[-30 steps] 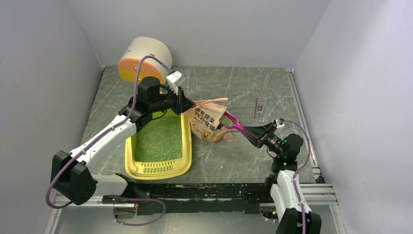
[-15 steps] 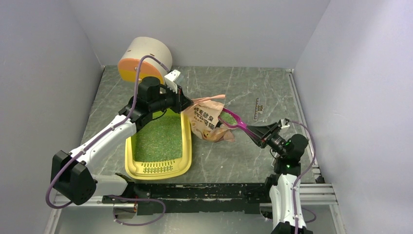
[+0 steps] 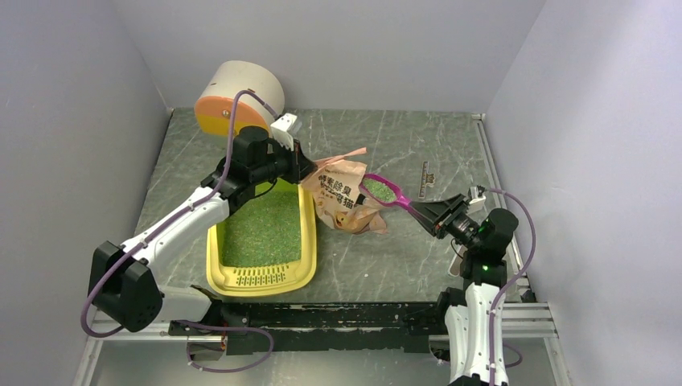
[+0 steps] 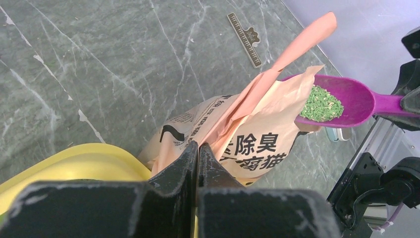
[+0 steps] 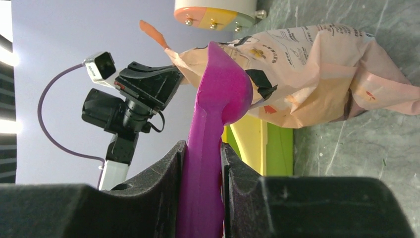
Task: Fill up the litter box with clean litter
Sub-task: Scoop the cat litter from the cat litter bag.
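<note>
The yellow litter box [image 3: 306, 241] lies left of centre, its floor covered with green clean litter [image 3: 261, 229]. A pink-beige printed bag [image 3: 342, 201] leans against its right rim. My left gripper [image 3: 301, 169] is shut on the bag's upper edge [image 4: 225, 119], fingertips meeting at the paper. My right gripper [image 3: 426, 213] is shut on the handle of a magenta scoop [image 3: 382, 190]. The scoop hangs just right of the bag's mouth and carries a small heap of litter [image 4: 322, 103]. In the right wrist view the scoop [image 5: 223, 89] stands between my fingers, seen edge-on.
A white cylinder with an orange end [image 3: 237, 96] lies at the back left corner. A small ruler-like strip [image 3: 425, 178] rests on the marble table behind the scoop. Grey walls close in three sides; a metal rail [image 3: 499, 185] runs along the right edge.
My right arm has drawn the scoop out of the bag's mouth, up and to the right, with litter in it. The left gripper has kept hold of the bag's edge, shifting slightly back.
</note>
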Controlling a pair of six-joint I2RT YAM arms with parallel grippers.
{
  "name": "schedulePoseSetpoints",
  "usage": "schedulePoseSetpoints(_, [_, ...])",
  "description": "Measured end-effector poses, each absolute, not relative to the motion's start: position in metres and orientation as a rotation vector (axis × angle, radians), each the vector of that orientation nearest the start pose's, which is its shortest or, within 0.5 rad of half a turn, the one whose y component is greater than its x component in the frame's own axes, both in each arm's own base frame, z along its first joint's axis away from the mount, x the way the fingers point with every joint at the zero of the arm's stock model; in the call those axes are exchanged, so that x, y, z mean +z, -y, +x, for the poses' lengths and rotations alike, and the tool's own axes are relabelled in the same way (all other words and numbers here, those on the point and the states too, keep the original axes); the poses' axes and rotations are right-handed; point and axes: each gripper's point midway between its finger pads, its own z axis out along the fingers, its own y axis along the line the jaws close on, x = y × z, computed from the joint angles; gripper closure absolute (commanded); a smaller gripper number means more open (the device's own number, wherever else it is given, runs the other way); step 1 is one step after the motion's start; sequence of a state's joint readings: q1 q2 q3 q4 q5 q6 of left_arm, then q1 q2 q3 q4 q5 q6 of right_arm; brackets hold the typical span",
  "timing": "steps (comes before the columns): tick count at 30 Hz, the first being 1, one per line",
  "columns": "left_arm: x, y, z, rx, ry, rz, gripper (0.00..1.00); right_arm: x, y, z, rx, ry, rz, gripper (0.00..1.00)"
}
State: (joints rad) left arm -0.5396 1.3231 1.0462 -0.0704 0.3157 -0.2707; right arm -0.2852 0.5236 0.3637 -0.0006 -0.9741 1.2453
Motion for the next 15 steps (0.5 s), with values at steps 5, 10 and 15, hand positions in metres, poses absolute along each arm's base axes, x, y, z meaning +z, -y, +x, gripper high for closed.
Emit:
schedulePoseSetpoints(5, [0.2407, 0.2686, 0.3271, -0.832, -1.939, 0.464, 0.95, 0.2255, -0.1103, 0.2179, 1.506, -1.824, 0.662, 1.0])
schedulePoseSetpoints(10, [0.2394, 0.2653, 0.3306, -0.824, -1.942, 0.44, 0.95, 0.2257, -0.1104, 0.2178, 1.506, -1.824, 0.661, 1.0])
schedulePoseSetpoints(15, [0.2355, 0.261, 0.3333, -0.82, -1.952, 0.417, 0.95, 0.2291, -0.1103, 0.2181, 1.505, -1.82, 0.654, 1.0])
